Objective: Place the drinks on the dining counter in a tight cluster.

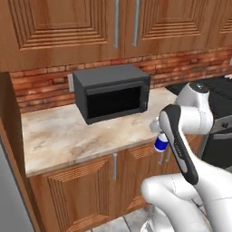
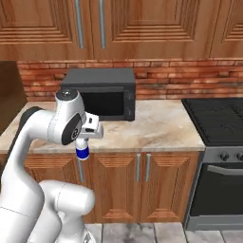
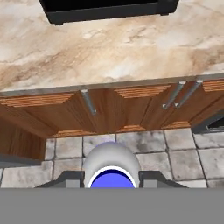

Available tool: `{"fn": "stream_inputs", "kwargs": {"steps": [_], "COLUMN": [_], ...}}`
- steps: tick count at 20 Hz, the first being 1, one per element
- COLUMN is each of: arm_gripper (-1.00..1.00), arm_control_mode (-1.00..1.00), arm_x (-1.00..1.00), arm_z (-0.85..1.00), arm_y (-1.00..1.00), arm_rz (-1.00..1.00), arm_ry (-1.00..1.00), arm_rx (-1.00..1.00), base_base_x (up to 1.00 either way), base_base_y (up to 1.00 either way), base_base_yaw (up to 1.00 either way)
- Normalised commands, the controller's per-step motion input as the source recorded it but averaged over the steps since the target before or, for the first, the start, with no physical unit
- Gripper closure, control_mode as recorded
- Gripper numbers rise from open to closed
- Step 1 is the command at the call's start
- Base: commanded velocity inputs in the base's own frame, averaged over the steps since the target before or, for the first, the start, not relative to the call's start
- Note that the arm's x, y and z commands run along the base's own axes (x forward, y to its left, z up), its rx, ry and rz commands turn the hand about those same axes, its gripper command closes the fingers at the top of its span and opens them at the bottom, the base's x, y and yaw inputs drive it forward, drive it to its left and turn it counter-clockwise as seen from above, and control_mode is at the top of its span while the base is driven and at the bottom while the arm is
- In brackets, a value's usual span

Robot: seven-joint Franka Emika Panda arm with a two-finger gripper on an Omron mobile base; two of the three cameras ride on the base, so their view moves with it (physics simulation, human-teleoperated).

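Arm [image 2: 33, 142]: glossy white rounded shells, smooth and bulbous. Dark charcoal bands [image 1: 179, 142] run along the links and joints. Pale grey hand block [image 2: 91, 127] at the wrist.

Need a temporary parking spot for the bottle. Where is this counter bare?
The counter is bare left of the microwave, along the front edge, and between microwave and stove. Behind the microwave it is tight against the brick wall. The gripper holds the white-and-blue bottle.
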Motion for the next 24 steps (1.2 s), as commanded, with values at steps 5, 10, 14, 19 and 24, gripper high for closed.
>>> {"fn": "stream_inputs", "kwargs": {"steps": [5,10,14,19,24], "arm_gripper": [1.00,1.00,1.00,1.00,1.00], "arm_control_mode": [1.00,1.00,1.00,1.00,1.00], "arm_x": [0.00,0.00,0.00,0.00,0.00], "arm_z": [0.00,0.00,0.00,0.00,0.00], "arm_y": [0.00,0.00,0.00,0.00,0.00], "arm_rz": [0.00,0.00,0.00,0.00,0.00], "arm_ry": [0.00,0.00,0.00,0.00,0.00], "arm_rx": [0.00,0.00,0.00,0.00,0.00], "base_base_x": [-0.10,-0.14,-0.17,-0.21,-0.29], "base_base_y": [-0.11,-0.08,-0.05,-0.08,-0.06], "base_base_yaw": [-0.75,-0.77,-0.77,-0.75,-0.74]}}
